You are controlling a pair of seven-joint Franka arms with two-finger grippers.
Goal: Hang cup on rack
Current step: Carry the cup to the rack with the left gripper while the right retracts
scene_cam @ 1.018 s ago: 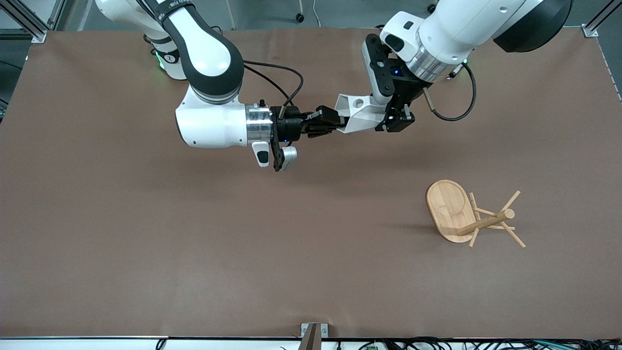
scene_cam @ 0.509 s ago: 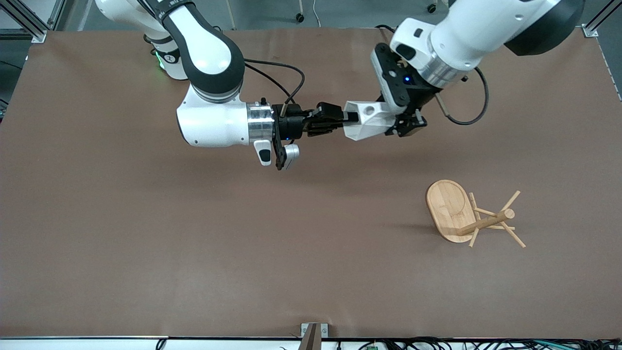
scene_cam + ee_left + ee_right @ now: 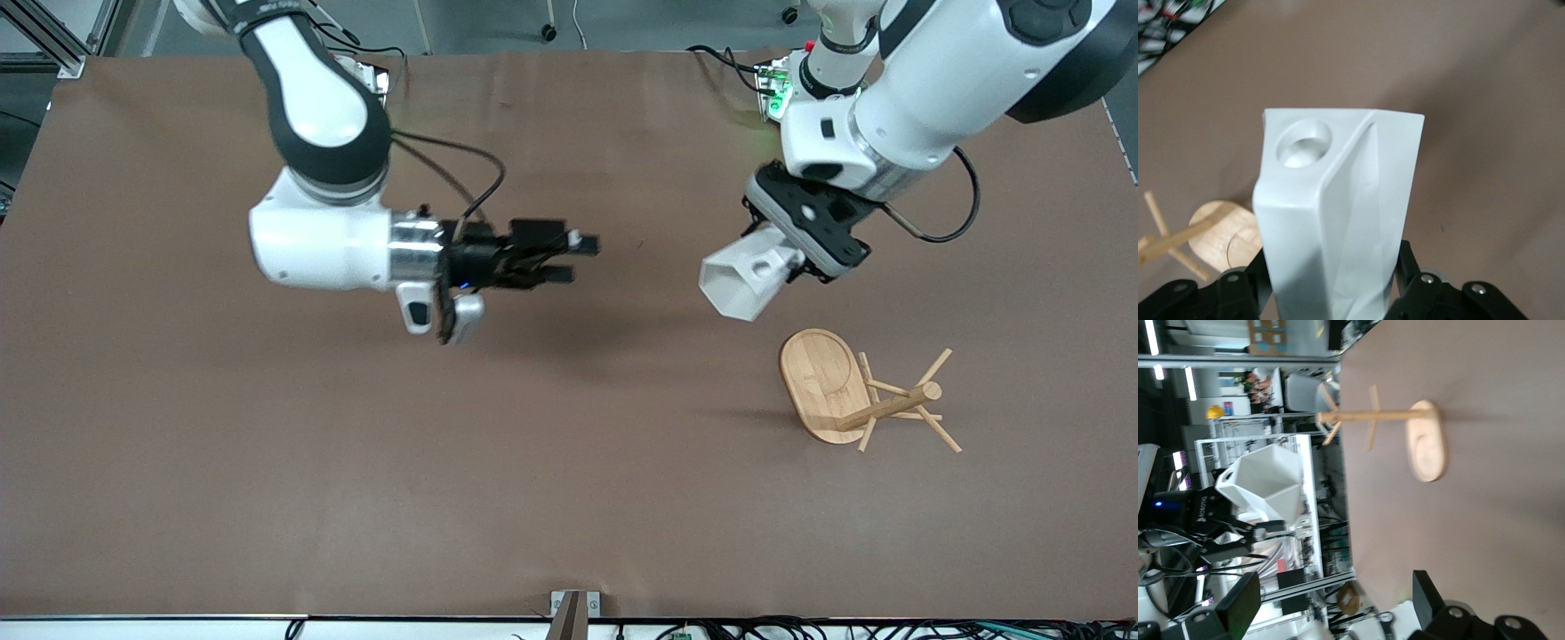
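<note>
The left gripper [image 3: 794,264] clamps the cup [image 3: 742,278] above the table [image 3: 267,444], its mouth angled toward the front camera. The right gripper [image 3: 573,258] hangs empty, jaws wide. The rack [image 3: 858,400] stands upright.

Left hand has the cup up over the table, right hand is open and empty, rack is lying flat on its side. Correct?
Not quite: the rack stands upright on its base, as the right wrist view shows. The rest holds: the left hand has the cup up over the table, the right hand is open and empty.
</note>
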